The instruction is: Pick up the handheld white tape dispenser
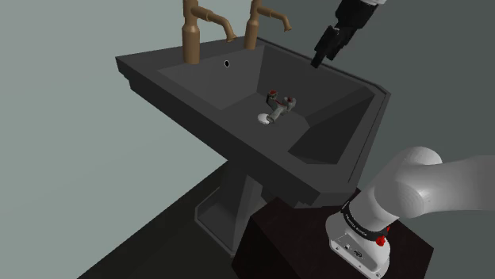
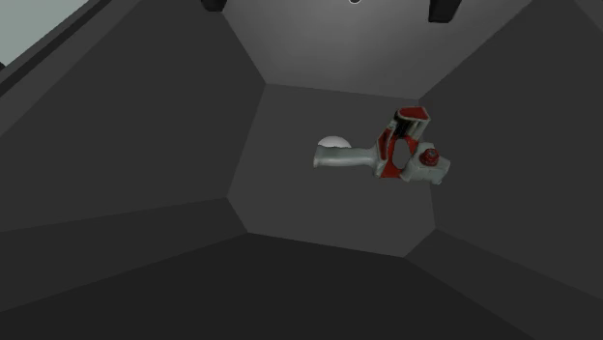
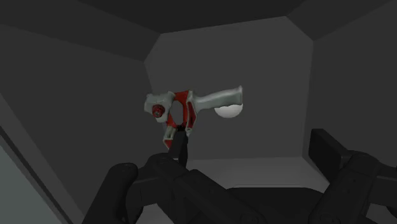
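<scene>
Nearest me is the dark stand (image 1: 305, 246), with the white arm (image 1: 428, 190) rising off it and out of sight. Beyond it sits a dark pedestal sink (image 1: 238, 150). Down on the flat floor of its basin lies the tape dispenser (image 1: 279, 105), pale grey-white with red parts. It is on its side, and its handle runs toward the white drain (image 1: 264, 119), which it seems to touch or overlap. Farther off, above the basin's far right rim in the shoulder view, the black gripper (image 1: 321, 57) hangs well clear of the dispenser. In the wrist view its fingers stand apart with nothing between them. Two copper taps (image 1: 190, 32) stand on the far ledge.

I'd call this the approach: nothing is grasped yet. The next move looks like a descent between the sloping basin walls. The open claw would need to be squared across the handle or the narrow body before it closes. The walls leave little room.
</scene>
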Robot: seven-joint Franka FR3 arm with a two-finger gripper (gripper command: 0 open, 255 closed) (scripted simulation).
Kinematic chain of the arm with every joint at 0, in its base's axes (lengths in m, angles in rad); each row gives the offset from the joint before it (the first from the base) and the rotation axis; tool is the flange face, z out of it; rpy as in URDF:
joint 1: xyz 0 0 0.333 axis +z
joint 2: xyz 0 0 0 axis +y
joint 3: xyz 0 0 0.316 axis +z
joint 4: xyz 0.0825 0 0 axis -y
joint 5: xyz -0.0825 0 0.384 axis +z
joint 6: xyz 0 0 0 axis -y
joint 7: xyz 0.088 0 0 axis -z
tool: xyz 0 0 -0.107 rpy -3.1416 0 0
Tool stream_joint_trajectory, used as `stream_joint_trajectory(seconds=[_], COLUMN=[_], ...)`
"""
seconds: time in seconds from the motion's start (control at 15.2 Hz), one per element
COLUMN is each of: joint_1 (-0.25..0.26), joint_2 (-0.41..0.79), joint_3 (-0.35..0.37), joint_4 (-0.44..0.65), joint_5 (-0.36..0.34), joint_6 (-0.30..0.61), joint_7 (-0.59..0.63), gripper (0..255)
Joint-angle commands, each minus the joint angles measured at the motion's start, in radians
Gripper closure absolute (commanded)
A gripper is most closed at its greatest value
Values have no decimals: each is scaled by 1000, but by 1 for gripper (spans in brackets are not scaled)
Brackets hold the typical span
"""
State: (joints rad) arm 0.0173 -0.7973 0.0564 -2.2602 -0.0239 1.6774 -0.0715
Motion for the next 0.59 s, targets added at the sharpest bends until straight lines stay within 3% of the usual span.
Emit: stream_joint_trajectory(seconds=[0.0,0.53], joint_1=[0,-25], joint_2=[0,122], joint_3=[0,-93], joint_4=[0,-122], joint_5=[0,-44], joint_6=[0,242], joint_7=[0,-102], gripper=[0,0])
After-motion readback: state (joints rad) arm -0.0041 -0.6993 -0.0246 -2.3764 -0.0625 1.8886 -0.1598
